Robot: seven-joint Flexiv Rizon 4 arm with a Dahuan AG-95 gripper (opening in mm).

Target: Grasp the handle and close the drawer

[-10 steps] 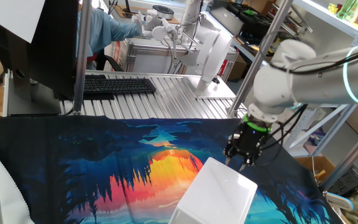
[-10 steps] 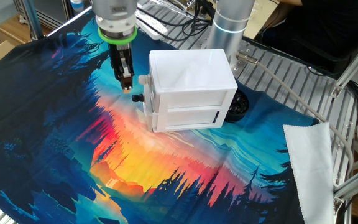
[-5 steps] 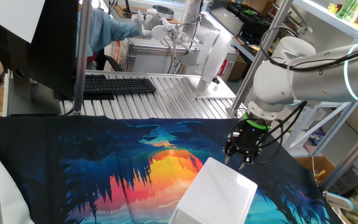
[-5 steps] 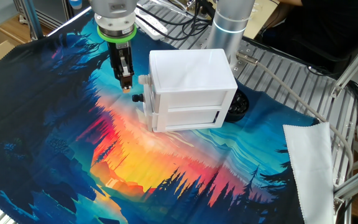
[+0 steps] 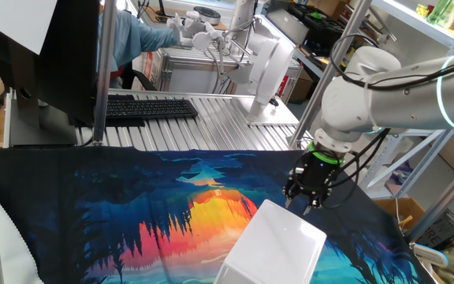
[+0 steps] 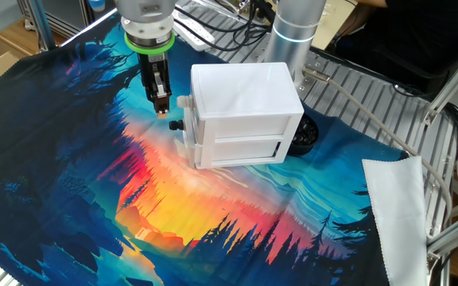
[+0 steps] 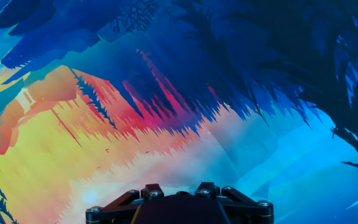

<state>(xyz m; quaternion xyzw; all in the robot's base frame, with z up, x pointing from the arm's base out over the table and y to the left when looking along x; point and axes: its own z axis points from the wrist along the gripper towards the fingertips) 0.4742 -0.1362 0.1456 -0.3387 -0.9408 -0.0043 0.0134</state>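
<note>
The drawer belongs to a glossy white box unit (image 6: 245,111) standing on the sunset-print cloth; the same unit (image 5: 278,241) sits at the bottom edge of the one fixed view. Its left end carries a small white knob handle (image 6: 183,102) and a dark knob (image 6: 176,125) below it. How far the drawer stands out I cannot tell. My gripper (image 6: 161,111) points straight down just left of that end, a short gap from the handle and touching nothing. From the other side the gripper (image 5: 304,205) hangs behind the unit, fingers apart and empty. The hand view shows only cloth beyond the gripper (image 7: 179,191).
The robot's base column (image 6: 293,32) rises right behind the unit, with a black round part (image 6: 304,135) at its foot. A white cloth (image 6: 396,206) lies at the right. A keyboard (image 5: 144,108), an upright white panel (image 5: 268,67) and a metal post (image 5: 105,71) stand beyond the mat.
</note>
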